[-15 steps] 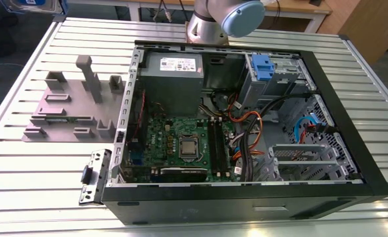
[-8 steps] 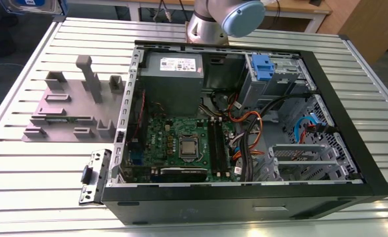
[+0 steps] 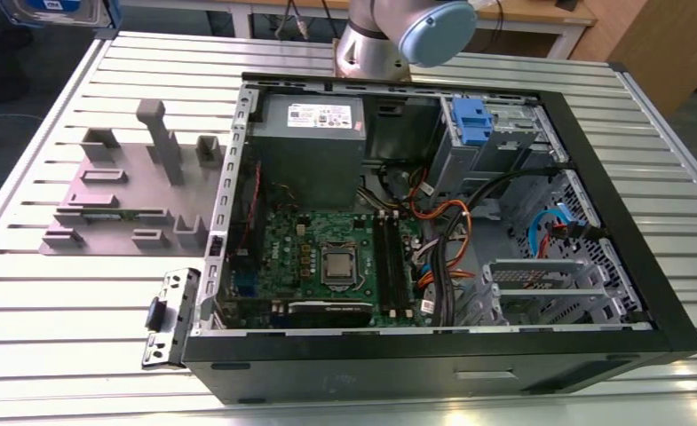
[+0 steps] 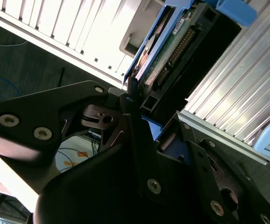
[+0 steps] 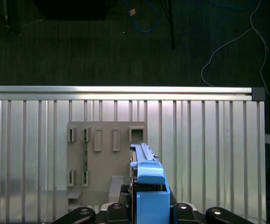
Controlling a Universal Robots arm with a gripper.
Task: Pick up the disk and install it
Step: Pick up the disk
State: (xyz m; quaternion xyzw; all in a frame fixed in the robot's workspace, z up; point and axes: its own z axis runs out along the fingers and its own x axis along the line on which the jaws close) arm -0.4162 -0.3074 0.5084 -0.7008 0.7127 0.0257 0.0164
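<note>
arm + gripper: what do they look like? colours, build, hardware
In the exterior view, the arm is a silver-grey metal tube with a round pale-blue joint cap. In the second wrist view, the gripper is matte black, built from flat angular linkage plates pinned with silver screw heads.

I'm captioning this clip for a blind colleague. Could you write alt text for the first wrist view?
Edge-on in the shut jaws of the gripper, the disk is held in front of a grey slotted holder on a ribbed metal table. Beyond the table's edge lie a dark floor and loose cables.
</note>
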